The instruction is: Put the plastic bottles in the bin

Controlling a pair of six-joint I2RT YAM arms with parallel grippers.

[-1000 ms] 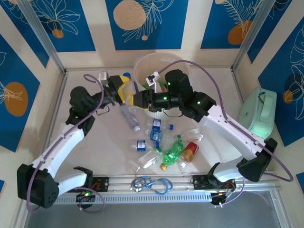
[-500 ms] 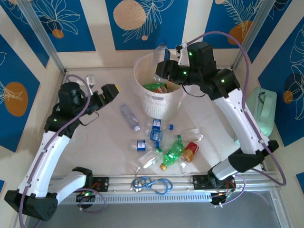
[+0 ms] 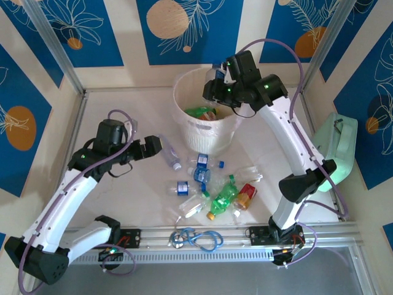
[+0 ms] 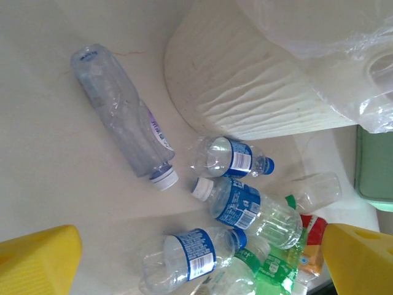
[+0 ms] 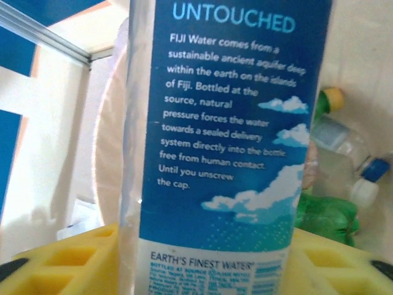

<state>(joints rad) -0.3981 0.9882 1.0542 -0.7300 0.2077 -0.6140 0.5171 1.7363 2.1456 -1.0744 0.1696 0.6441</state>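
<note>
Fiji bottle (image 5: 221, 141) over bin (image 3: 209, 130) rim

We are looking into a robotics lab test cell. Two white-and-black robot arms, the left arm (image 3: 67, 196) and the right arm (image 3: 295, 138), are standing bolted to an aluminium rail (image 3: 233, 235) running along the near edge of a cream table (image 3: 141, 196). Purple cables (image 3: 270, 41) are looping off the arms, and small green lights are glowing on their joints. Slotted metal posts (image 3: 54, 49) are framing the corners. Printed panels (image 3: 215, 31) of blue with orange discs and white leaf outlines are serving as walls, closing the table in like a booth. Plastic bottles (image 3: 224, 196) are lying strewn on the bare top beside a ribbed bin (image 3: 206, 132).
</note>
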